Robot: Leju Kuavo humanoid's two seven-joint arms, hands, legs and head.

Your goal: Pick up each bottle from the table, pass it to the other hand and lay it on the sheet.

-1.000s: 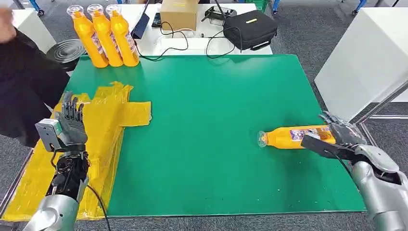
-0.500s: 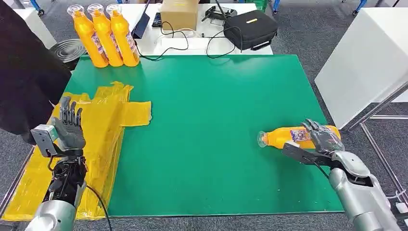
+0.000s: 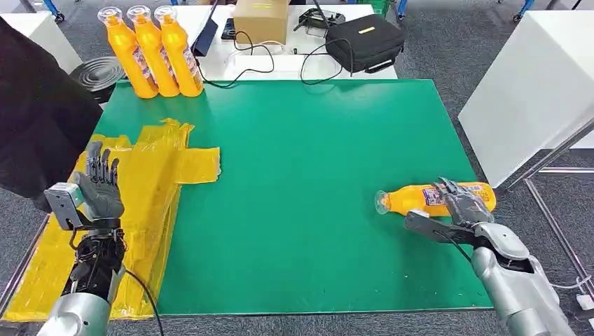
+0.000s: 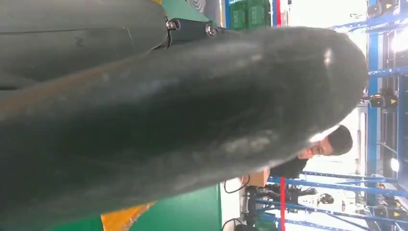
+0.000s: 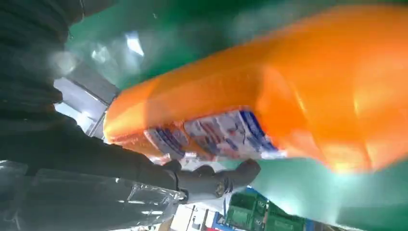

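One orange bottle (image 3: 420, 197) lies on its side on the green table (image 3: 308, 140) near the right edge, cap end pointing left. My right hand (image 3: 455, 210) is laid over its labelled middle, fingers draped across the top and the wrist camera's mount sticking out on the near side. Up close in the right wrist view, the bottle (image 5: 269, 96) has dark fingers (image 5: 211, 180) along its label. My left hand (image 3: 101, 185) is raised above the yellow sheet (image 3: 157, 175) at the table's left, fingers straight up and empty. Three more orange bottles (image 3: 150, 52) stand upright at the back left corner.
A person in dark clothing (image 3: 35, 119) stands close to the table's left side, beside my left arm. Behind the table a white desk holds a cardboard box (image 3: 260, 19), cables and a black bag (image 3: 364, 42). A white cabinet (image 3: 532, 91) stands to the right.
My right hand has slid left along the lying bottle and its fingers have come over the label. The left hand has barely moved. The person's dark clothing has stayed in about the same place.
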